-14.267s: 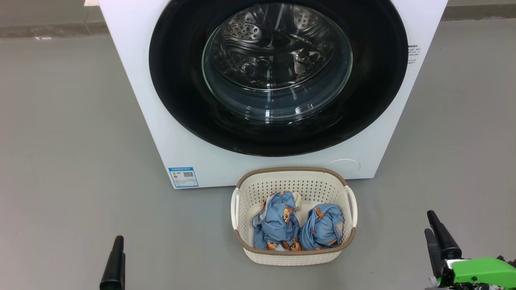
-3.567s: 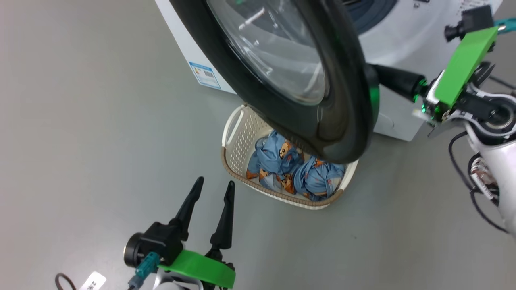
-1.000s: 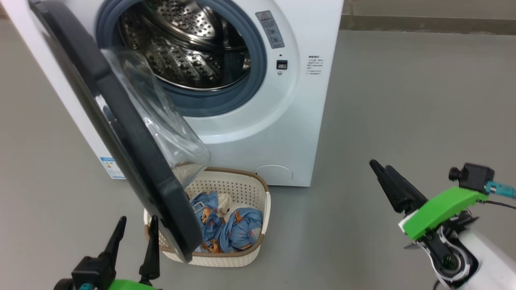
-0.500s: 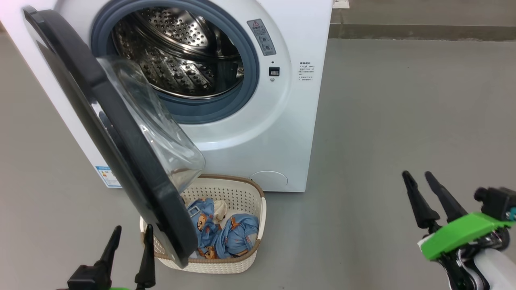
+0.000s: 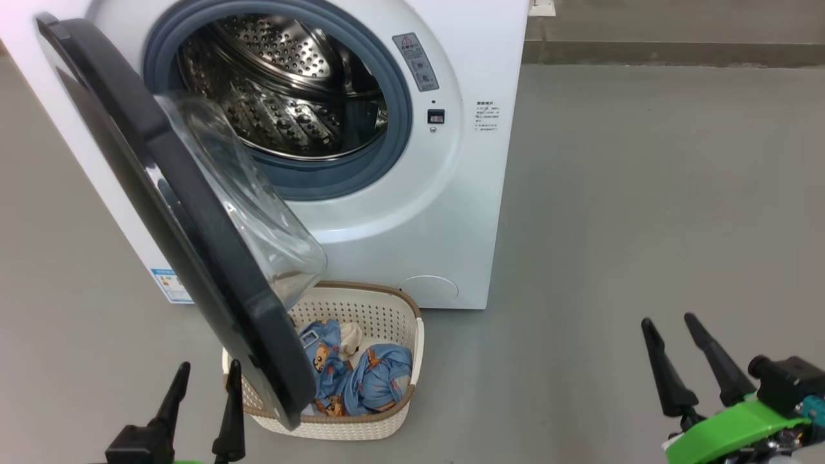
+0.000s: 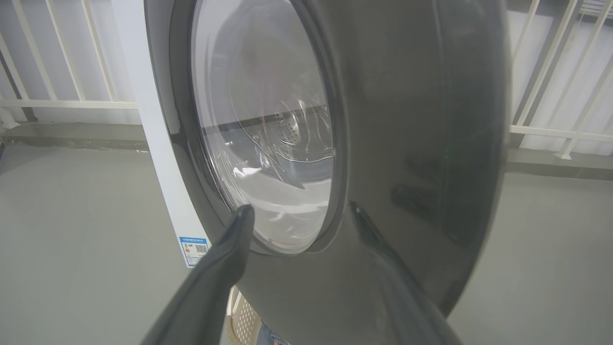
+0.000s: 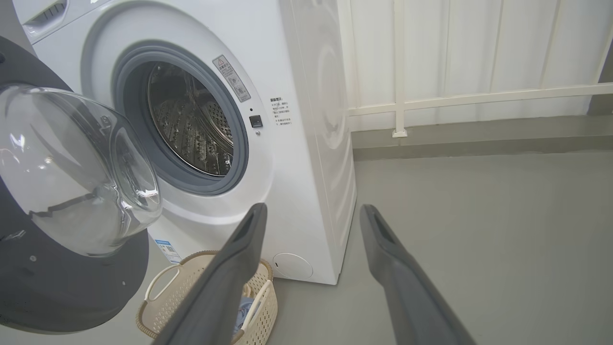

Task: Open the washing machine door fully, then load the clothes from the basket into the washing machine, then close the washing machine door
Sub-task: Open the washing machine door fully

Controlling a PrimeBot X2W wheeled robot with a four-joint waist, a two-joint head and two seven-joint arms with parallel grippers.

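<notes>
Right pincer (image 5: 668,318) raised; door (image 5: 264,348) hides basket (image 5: 361,309) half.

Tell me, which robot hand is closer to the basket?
Left. The left gripper is just left of the basket; the right gripper is far off to its right.

The door (image 5: 193,212) stands swung out at the washer's (image 5: 451,212) left, its glass bowl hanging over the basket (image 5: 380,303) on the floor (image 5: 644,193) just before the washer. The clothes (image 5: 367,380) lie in the basket, partly hidden by the door's edge. The steel drum (image 5: 283,84) shows inside the grey gasket. The left tool (image 5: 210,363) sits near the door's lower edge. The right tool (image 5: 669,319) is well apart. Both have their fingers spread and hold nothing.
</notes>
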